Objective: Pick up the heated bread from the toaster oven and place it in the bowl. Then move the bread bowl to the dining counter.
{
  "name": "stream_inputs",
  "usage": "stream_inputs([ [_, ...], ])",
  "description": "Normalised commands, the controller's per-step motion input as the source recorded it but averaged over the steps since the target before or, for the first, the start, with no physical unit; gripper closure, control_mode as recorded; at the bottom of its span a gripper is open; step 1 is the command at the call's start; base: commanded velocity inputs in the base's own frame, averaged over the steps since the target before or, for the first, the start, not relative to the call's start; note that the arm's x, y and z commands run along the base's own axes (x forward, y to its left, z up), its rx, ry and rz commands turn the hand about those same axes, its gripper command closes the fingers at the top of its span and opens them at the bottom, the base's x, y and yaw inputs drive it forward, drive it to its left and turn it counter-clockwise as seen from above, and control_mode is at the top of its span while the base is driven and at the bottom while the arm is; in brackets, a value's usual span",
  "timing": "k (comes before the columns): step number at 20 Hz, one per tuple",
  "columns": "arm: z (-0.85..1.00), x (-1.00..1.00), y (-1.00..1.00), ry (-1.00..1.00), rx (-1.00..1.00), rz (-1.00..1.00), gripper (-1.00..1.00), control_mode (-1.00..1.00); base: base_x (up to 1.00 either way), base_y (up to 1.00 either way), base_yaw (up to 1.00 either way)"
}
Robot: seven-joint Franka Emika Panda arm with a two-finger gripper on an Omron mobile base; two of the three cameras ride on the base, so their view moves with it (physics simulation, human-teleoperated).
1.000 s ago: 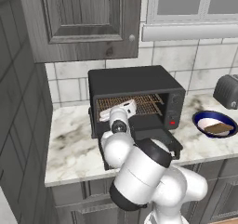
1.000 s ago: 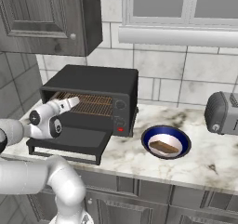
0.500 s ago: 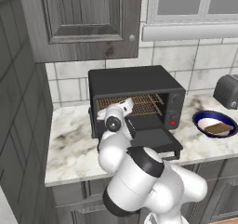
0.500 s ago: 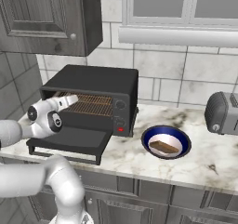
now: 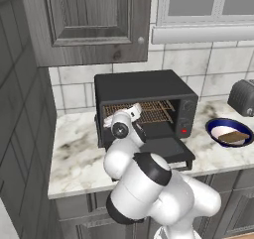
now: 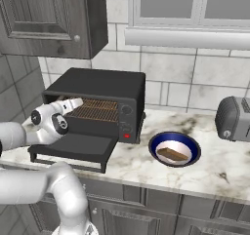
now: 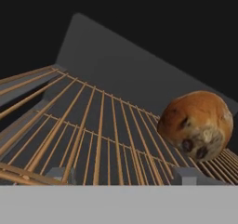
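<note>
Tool (image 7: 121, 176) inside toaster oven (image 5: 144, 91) — bread (image 7: 197, 123) just right.

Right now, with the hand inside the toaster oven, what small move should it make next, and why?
Probably slide the gripper sideways toward the round browned bun, then ease forward. In the hand view the bun sits on the wire rack off-centre, to the right of the gap between the open jaws, which hold nothing.

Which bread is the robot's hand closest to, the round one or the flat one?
The round brown bun on the rack inside the toaster oven, right by the hand. The flat slice lies away in the blue bowl.
</note>
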Motion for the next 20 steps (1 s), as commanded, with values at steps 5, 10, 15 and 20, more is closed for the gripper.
stream_inputs([
  [5, 0.0, -0.05, -0.01, 0.0, 0.0, 0.0, 1.0, -1.0, 0.0, 0.0, 0.0],
  [10, 0.0, -0.46, -0.11, -0.04, 0.0, 0.0, 1.0, -1.0, 0.0, 0.0, 0.0],
  [15, 0.0, -0.74, -0.13, -0.07, 0.0, 0.0, 1.0, -1.0, 0.0, 0.0, 0.0],
  [20, 0.0, -0.92, -0.16, -0.1, 0.0, 0.0, 1.0, -1.0, 0.0, 0.0, 0.0],
])
